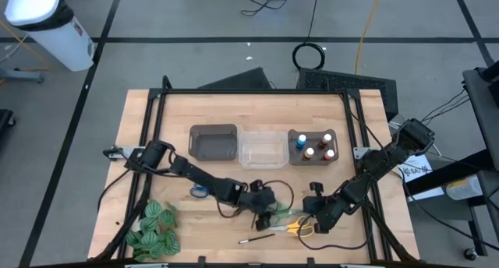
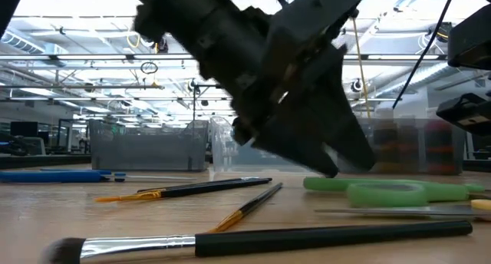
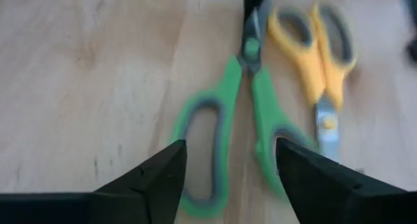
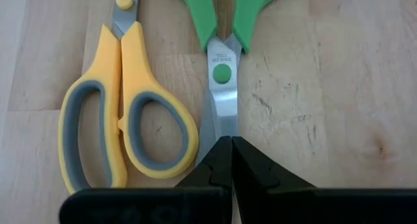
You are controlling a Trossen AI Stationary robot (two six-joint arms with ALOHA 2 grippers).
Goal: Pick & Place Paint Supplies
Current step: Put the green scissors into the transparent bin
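The green scissors (image 1: 278,218) (image 3: 225,113) lie flat on the table beside the yellow scissors (image 1: 300,227) (image 4: 124,113). My left gripper (image 3: 231,165) (image 1: 267,208) is open, and its fingers stand on either side of the green handles (image 3: 202,133). My right gripper (image 4: 231,146) (image 1: 313,211) is shut at the blade end of the green scissors. The blue scissors (image 1: 199,192) lie further to the left. Dark paintbrushes (image 2: 268,237) (image 1: 257,239) lie near the table's near edge. The paint bottles (image 1: 314,146) stand in a bin. My right gripper's shut fingertips (image 4: 221,152) cover the tips of the green scissors' blades (image 4: 221,113), coming along the blades from their free end. The scissors lie flat on the table. The fingers hide the tips, so I cannot tell whether they touch them.
A grey bin (image 1: 213,142), a clear bin (image 1: 263,147) and the bottle bin stand in a row toward the far side. A green striped leafy bunch (image 1: 152,229) sits at the near left corner. A black frame (image 1: 156,104) runs along the table's edges.
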